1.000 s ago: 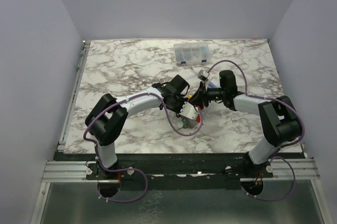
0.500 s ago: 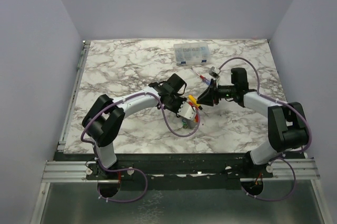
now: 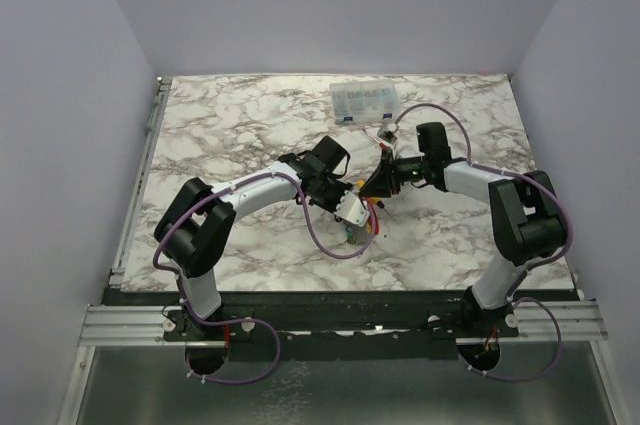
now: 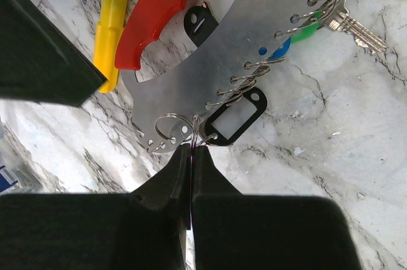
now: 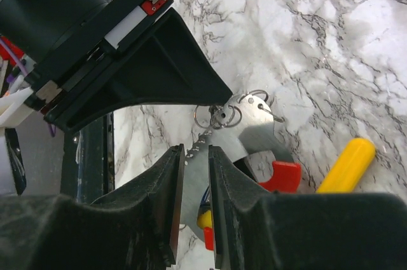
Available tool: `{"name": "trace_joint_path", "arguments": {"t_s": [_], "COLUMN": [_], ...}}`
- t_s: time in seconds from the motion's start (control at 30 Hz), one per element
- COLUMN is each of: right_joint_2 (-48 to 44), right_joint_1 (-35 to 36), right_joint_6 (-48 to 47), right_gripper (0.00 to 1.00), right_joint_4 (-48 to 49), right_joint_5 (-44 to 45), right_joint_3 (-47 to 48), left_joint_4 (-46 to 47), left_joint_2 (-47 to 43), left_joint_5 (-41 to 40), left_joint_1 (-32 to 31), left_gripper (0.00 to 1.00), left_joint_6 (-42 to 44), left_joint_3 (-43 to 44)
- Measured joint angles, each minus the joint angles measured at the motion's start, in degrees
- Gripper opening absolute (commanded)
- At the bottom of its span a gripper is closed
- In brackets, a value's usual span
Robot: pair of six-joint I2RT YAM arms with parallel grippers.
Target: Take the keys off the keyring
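Note:
The keyring [image 4: 254,22] is a curved silvery plate with a red band [image 4: 165,3], lying on the marble table. Keys [image 4: 343,19] with green and blue heads hang from small rings at its far end, and a black tag [image 4: 234,117] hangs near my left gripper [image 4: 192,149]. That gripper is shut on a small split ring at the plate's end. My right gripper [image 5: 196,152] hovers over the plate [image 5: 254,130], jaws a narrow gap apart and holding nothing. In the top view both grippers [image 3: 352,210] [image 3: 375,188] meet over the keyring [image 3: 368,217].
A yellow-handled screwdriver [image 4: 111,22] lies against the red band and also shows in the right wrist view [image 5: 346,162]. A clear plastic parts box [image 3: 365,100] stands at the back of the table. The two arms nearly touch at the centre.
My right gripper swung out to the right, away from the keyring, then came back over it. My left gripper stayed shut at the keyring and shifted slightly.

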Motion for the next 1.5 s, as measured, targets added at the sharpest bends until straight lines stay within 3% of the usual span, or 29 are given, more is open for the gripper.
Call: {"name": "trace_joint_path", "arguments": {"t_s": [0.57, 1.5], "right_joint_2": [7.02, 8.63], "right_joint_1": [5.29, 8.24], "right_joint_6": [2.23, -0.68], "right_gripper": [0.29, 0.30], "right_joint_4": [-0.96, -2.60], "right_joint_5": [0.31, 1.05], "right_joint_3": [5.33, 5.88], "left_joint_4": [0.00, -0.20], "left_joint_2": [-0.24, -0.24], "left_joint_5": [1.22, 2.32], "left_joint_1": [-0.04, -0.04], "left_gripper": [0.00, 0.00], "left_joint_6": [0.70, -0.66], "left_joint_3": [0.00, 0.15]}}
